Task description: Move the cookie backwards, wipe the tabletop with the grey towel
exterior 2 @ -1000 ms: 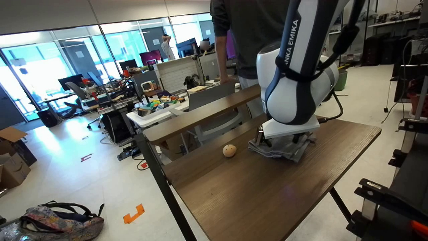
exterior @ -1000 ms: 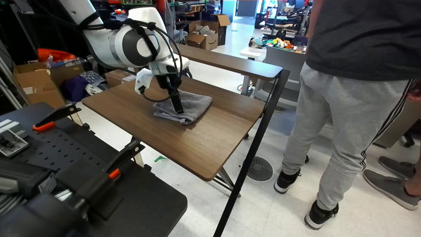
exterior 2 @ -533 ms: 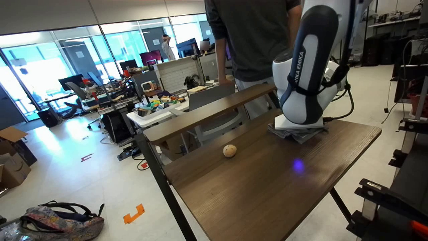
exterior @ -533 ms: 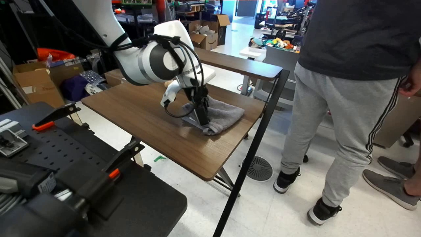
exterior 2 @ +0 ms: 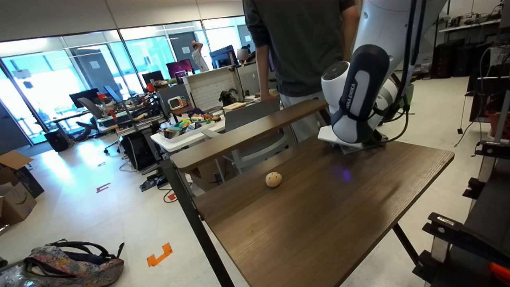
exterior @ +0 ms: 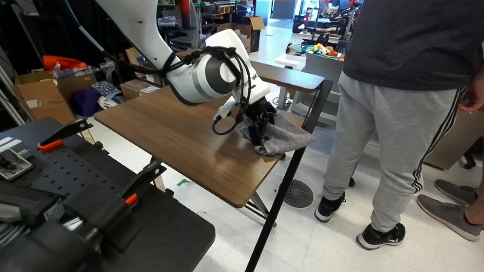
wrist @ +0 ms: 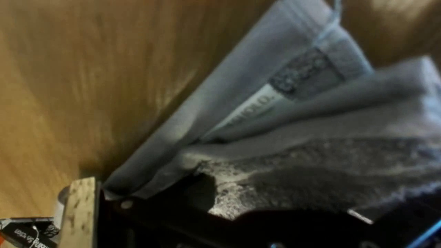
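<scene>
The grey towel [exterior: 285, 136] lies rumpled at the end of the brown tabletop [exterior: 181, 128], one corner hanging past the edge. My gripper [exterior: 262, 132] presses down on it, tilted, jaws wide apart. In the wrist view the towel [wrist: 275, 103] shows a label and spreads below and between the dark fingers [wrist: 201, 191]; it is not pinched. Only a sliver of towel [exterior 2: 350, 150] shows in an exterior view, the hand covering the rest. The round tan cookie [exterior 2: 273, 179] sits near the tabletop's shelf side, well away from the gripper; elsewhere the arm hides it.
A raised wooden shelf [exterior: 291, 76] runs behind the tabletop, carried by a slanted black leg [exterior: 293, 166] close to the towel. A person [exterior: 382, 128] stands just beyond that end. In front is a black bench [exterior: 162, 223] with clamps [exterior: 145, 177].
My gripper has slid along the tabletop toward the end by the person, pushing the towel with it until a corner overhangs. The hand has tilted. The cookie has not moved.
</scene>
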